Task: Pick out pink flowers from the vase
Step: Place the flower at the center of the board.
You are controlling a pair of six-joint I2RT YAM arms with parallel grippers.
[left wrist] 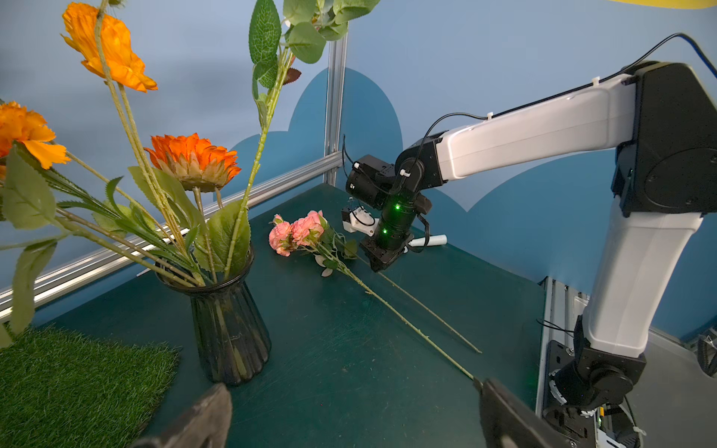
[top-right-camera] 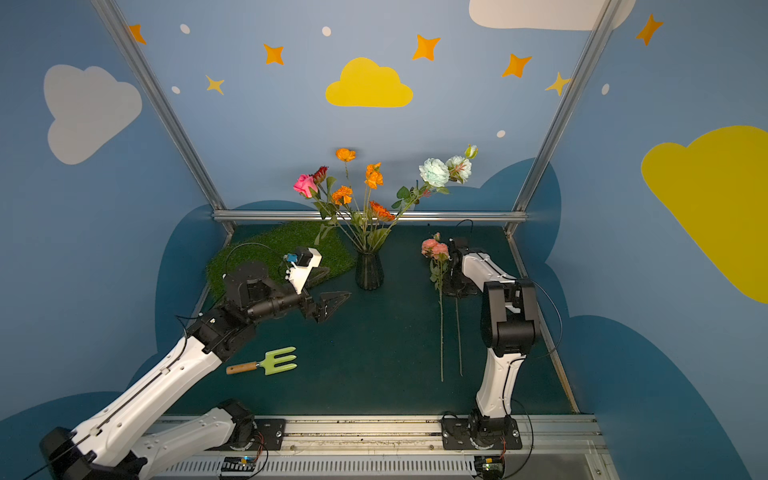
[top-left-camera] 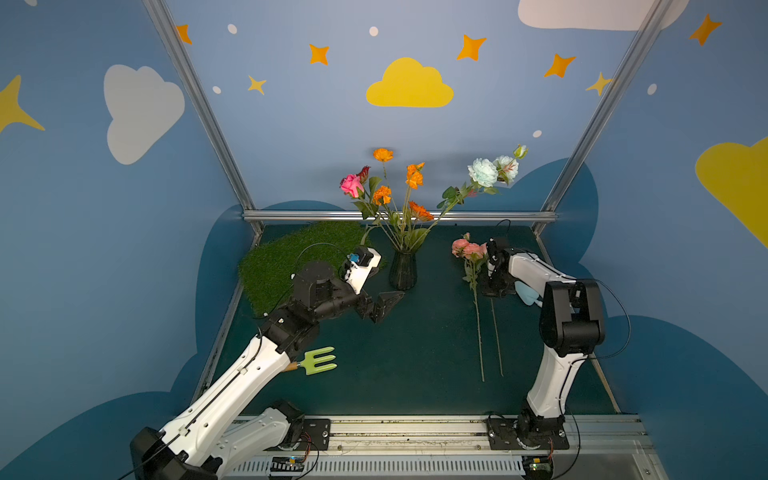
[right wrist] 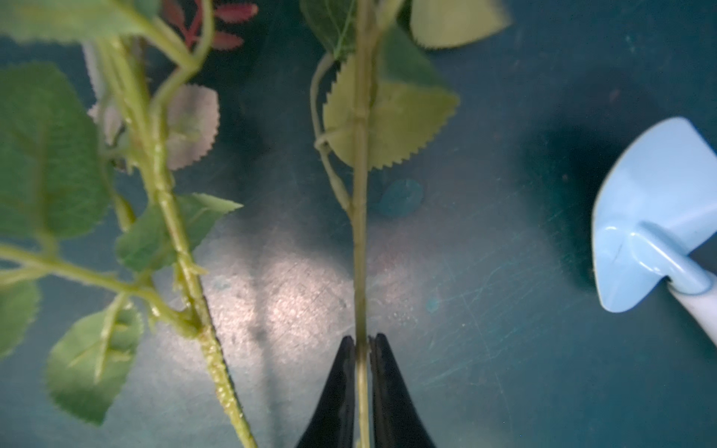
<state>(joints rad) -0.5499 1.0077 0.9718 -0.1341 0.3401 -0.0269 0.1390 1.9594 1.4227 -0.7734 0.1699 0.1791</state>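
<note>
Peach-pink blooms (left wrist: 297,232) lie on the dark green surface (top-left-camera: 395,353), their long stems side by side and well apart from the vase (top-left-camera: 402,270), seemingly a tidy pile for sorted flowers. Down low, the right gripper (right wrist: 362,349) has its jaws against a second stem (right wrist: 360,232) with barely a gap; I judge it is setting that flower down. Left in the vase, the magenta rose (top-left-camera: 351,185) leans out among orange flowers (top-left-camera: 415,176). Nearby, the left gripper (top-left-camera: 384,305) hangs wide open and empty, probably waiting to steady the vase.
</note>
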